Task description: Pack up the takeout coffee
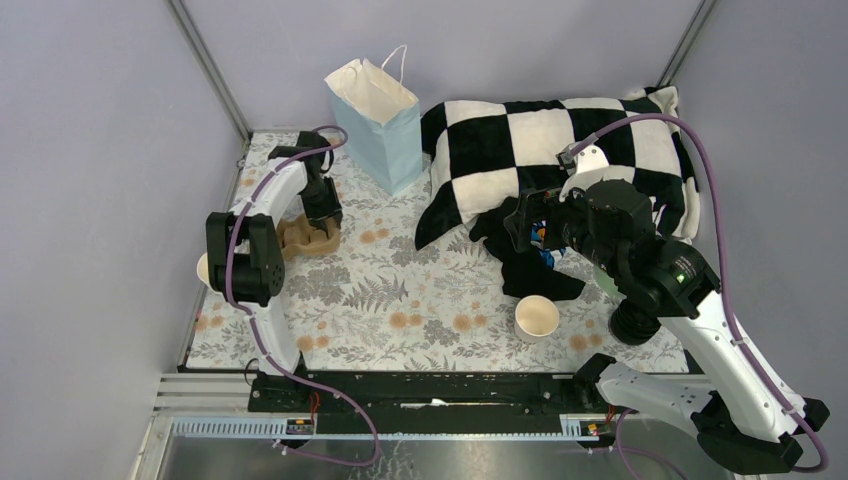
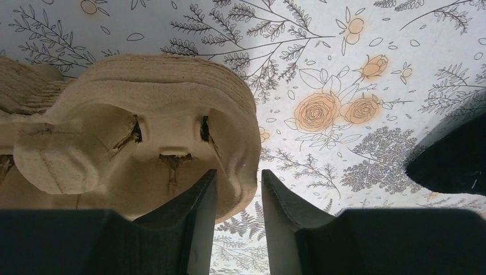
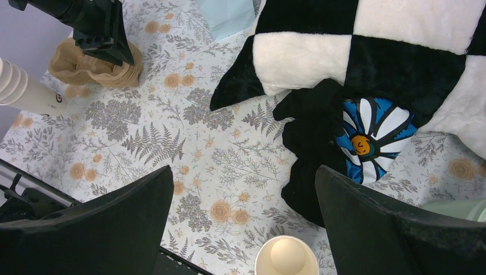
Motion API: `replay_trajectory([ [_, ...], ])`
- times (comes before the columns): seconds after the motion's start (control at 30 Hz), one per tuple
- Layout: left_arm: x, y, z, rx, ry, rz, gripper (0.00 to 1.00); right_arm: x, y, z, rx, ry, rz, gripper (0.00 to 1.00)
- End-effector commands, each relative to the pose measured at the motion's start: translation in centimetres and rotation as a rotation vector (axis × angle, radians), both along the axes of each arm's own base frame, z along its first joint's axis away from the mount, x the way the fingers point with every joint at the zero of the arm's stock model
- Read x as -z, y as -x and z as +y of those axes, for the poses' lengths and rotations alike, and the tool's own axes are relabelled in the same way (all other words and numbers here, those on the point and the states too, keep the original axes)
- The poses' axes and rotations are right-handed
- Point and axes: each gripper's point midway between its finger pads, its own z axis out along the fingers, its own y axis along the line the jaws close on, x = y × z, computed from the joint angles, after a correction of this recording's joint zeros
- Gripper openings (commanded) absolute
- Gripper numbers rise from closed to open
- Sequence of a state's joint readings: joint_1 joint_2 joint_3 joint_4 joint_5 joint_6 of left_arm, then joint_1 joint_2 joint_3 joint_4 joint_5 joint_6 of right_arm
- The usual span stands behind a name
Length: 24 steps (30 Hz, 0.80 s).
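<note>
The takeout coffee [image 1: 537,318] stood upright and lidless on the desk [image 1: 400,290]. It was a small tapered cup of cream paper with a rolled rim, its pale round bottom showing inside. It sat on the near side of the chequered blanket [image 1: 560,140], just beside the crumpled black cloth [image 1: 530,265] that lay against that blanket's near edge, and neither pincer touched it.

The right pincer [image 3: 243,172] hung over the black cloth, its broad matte fingers spread wide apart. The blanket was plush, in black and cream squares, and the cloth bore a blue-and-white daisy [image 3: 367,134].

A pale blue paper bag [image 1: 375,120] with cord handles stood just beside the blanket's left end. Well left of the blanket, the left pincer [image 2: 238,189] straddled the rim of a stack of brown moulded-pulp carriers [image 2: 143,132]. One wedge-shaped finger was in a well and the other outside; whether they pinched the rim I could not tell.
</note>
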State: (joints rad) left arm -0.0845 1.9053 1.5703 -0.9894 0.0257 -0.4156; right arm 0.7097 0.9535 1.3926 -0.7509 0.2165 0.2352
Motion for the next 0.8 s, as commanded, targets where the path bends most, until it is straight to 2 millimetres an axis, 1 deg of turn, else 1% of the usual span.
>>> replay_trajectory([
  [0.0, -1.19, -2.0, 0.39, -0.009, -0.033, -0.07, 0.37, -1.12, -0.03, -0.09, 0.001, -0.012, -0.034, 1.0],
  [0.07, -1.34, -2.28, 0.52, -0.011, -0.039, -0.076, 0.41, -1.12, -0.03, -0.08, 0.001, -0.012, -0.034, 1.0],
  [0.17, -1.53, -2.6, 0.7, -0.018, -0.04, -0.08, 0.41, -1.06, -0.03, -0.07, 0.001, -0.011, -0.033, 1.0],
  [0.23, -1.58, -2.62, 0.77, -0.025, -0.037, -0.081, 0.38, -1.0, -0.04, -0.07, 0.001, -0.012, -0.031, 1.0],
  [0.33, -1.31, -2.51, 0.69, -0.02, -0.033, -0.071, 0.32, -0.94, -0.01, -0.09, 0.001, -0.011, -0.03, 1.0],
  [0.43, -1.06, -2.38, 0.65, -0.014, -0.031, -0.064, 0.29, -0.91, -0.01, -0.12, 0.004, -0.012, -0.03, 1.0],
  [0.77, -0.76, -2.01, 0.68, -0.005, -0.035, -0.049, 0.32, -0.87, -0.05, 0.01, 0.0, -0.013, -0.029, 1.0],
])
